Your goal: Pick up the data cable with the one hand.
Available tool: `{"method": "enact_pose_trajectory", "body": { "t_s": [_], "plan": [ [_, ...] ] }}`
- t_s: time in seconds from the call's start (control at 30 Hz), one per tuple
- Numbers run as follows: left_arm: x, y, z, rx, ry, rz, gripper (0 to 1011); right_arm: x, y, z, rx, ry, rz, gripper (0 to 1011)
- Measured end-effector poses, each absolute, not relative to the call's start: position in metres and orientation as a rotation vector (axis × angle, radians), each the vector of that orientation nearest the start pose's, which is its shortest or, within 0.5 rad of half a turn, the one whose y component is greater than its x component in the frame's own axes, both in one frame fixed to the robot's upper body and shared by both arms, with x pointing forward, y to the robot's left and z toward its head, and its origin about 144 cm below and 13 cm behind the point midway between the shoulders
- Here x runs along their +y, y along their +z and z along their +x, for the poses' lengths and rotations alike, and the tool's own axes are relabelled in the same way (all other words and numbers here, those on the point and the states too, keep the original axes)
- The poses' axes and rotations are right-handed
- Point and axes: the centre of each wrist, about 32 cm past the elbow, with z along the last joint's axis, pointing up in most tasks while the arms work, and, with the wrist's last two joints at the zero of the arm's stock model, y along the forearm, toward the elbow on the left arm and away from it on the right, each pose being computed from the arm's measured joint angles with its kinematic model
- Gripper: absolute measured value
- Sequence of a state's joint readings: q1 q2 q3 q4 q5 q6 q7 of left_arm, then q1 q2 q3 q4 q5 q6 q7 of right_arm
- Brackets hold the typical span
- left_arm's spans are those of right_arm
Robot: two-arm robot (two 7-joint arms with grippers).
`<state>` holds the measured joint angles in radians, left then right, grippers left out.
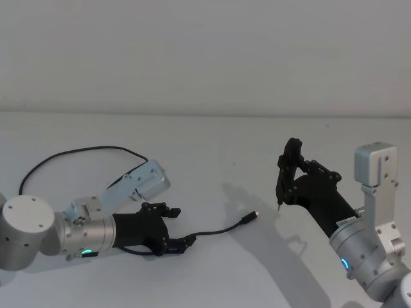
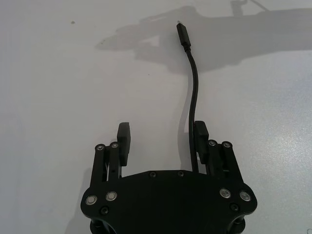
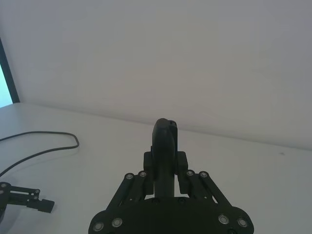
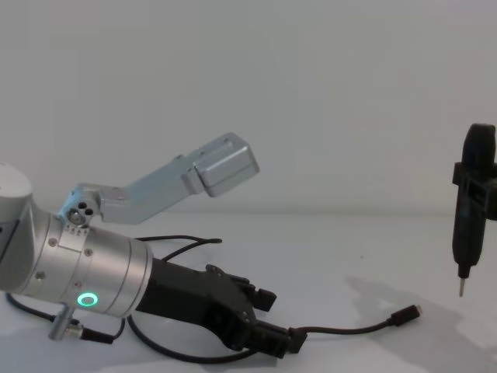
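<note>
Has the data cable (image 1: 221,230) flat on the white table (image 1: 212,147), looping round behind the left arm (image 1: 38,231), plug (image 1: 249,219) pointing toward mid-table. Rests the left gripper (image 1: 181,226) low over the cable's near stretch, fingers (image 2: 124,136) spread, cord running between them close beside one finger. Holds the right gripper (image 1: 290,179) raised well apart on the right, pinching a slim black pin-tipped tool (image 1: 280,192).

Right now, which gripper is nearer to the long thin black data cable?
Left. The left gripper is open around the long thin black data cable, low over the table. The right gripper, shut on a slim black tool, hangs raised beyond the cable's plug.
</note>
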<state>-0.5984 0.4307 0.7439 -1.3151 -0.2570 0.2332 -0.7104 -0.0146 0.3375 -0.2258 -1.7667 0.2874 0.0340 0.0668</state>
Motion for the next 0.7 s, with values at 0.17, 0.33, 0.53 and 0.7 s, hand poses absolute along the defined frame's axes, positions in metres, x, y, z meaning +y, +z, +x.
{"method": "enact_pose_trajectory", "body": {
  "t_s": [0.17,0.33,0.53,0.7],
  "plan": [
    [0.1922,1.2115,0.5679,-0.084,0.389,0.492,707,-0.2371,1.1887,0.4433,-0.075,-1.23,0.026,274],
    [0.192,1.2114,0.568,-0.083,0.389,0.493,687,-0.2371,1.1887,0.4433,-0.075,-1.23,0.026,274],
    [0.1918,1.2115,0.5681,-0.083,0.39,0.494,645,-0.2371,1.1887,0.4433,-0.075,-1.229,0.026,275],
    [0.1918,1.2114,0.5681,-0.083,0.39,0.494,611,-0.2371,1.1887,0.4433,-0.075,-1.229,0.026,274]
  ]
}}
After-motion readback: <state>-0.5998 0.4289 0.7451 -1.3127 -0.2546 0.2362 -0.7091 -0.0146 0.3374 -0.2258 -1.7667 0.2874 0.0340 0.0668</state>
